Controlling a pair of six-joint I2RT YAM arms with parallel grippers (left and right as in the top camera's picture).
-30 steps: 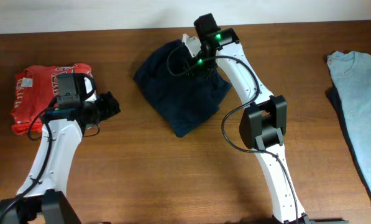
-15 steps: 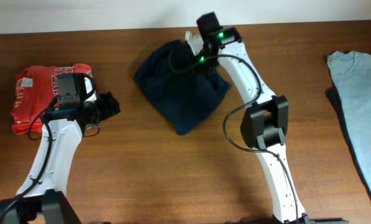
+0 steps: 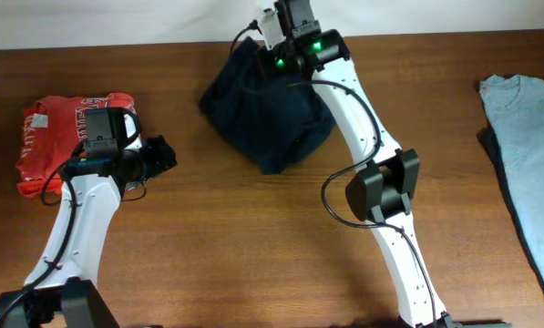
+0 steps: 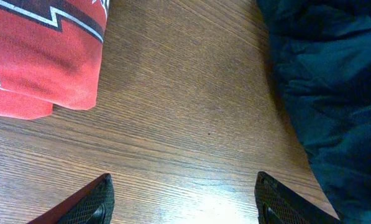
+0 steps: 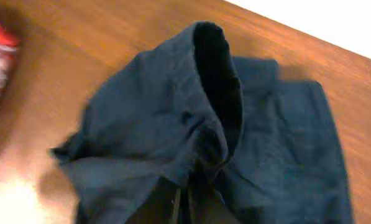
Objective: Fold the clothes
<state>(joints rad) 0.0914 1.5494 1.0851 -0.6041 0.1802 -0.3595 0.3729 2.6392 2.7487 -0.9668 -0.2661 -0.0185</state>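
The clothes point(image 3: 272, 118) lie bunched at the far middle of the table point(image 3: 253, 237). They form a dark navy heap with its long axis roughly far to near, the near end tapering to a corner and the far end drawn up into a ridge. My right gripper point(image 3: 273, 50) is pressed together on that far fold, pinching fabric. Well to the left, my left gripper point(image 4: 184, 199) hangs spread over bare wood, beside the red shirt point(image 3: 53, 137). A pale T-shirt point(image 3: 527, 128) lies far right.

White print on the red shirt point(image 3: 44, 150) — seemingly lettering — unreadable.
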